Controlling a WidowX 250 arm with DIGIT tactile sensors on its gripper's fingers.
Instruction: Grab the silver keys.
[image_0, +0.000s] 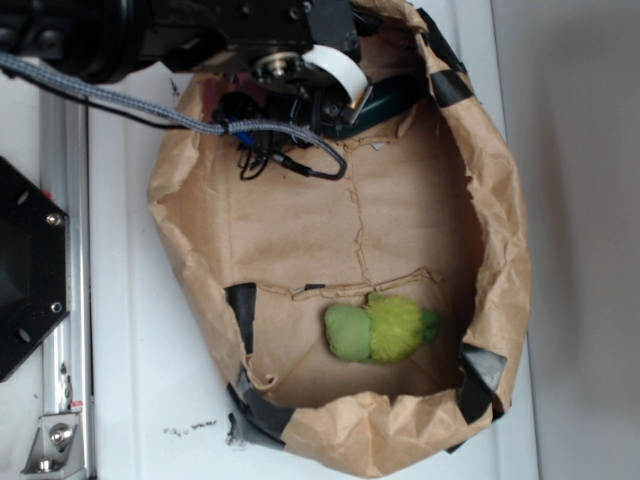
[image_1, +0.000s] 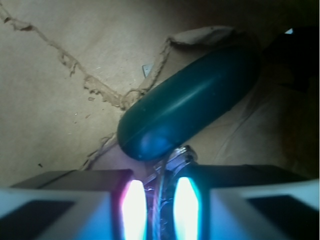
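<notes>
In the wrist view the silver keys (image_1: 172, 161) stand between my two fingers, with their ring end poking out just in front of the tips. My gripper (image_1: 159, 200) is closed onto them, with the glowing pads (image_1: 134, 207) close on either side. The dark teal oval (image_1: 190, 102) lies slanted right in front of the keys, touching or nearly touching them. In the exterior view my gripper (image_0: 300, 95) is low at the far end of the paper-lined tub, beside the teal oval (image_0: 392, 98). The keys are hidden there under the gripper.
The brown paper tub (image_0: 400, 230) has raised crumpled walls with black tape patches (image_0: 242, 310). A green plush toy (image_0: 378, 330) lies near its front. A grey cable (image_0: 150, 105) hangs from the arm. A black mount (image_0: 25, 270) and metal rail stand at the left.
</notes>
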